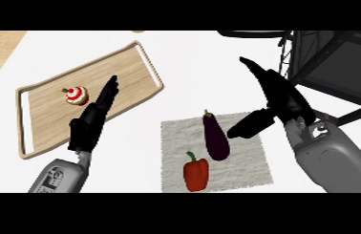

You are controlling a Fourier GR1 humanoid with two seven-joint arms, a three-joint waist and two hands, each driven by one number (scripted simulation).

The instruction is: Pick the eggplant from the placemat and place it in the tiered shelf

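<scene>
Two hands were empty: right hand hovered open just right of the eggplant, which lay lengthwise on the placemat beside a red pepper. Best approach looked like straddling its middle, clear of the pepper. Left hand rested open.

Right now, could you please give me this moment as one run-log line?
eggplant: on placemat, ungrasped | right hand: open, right of eggplant | left hand: open, over wooden tray | tiered shelf: upper right
</scene>
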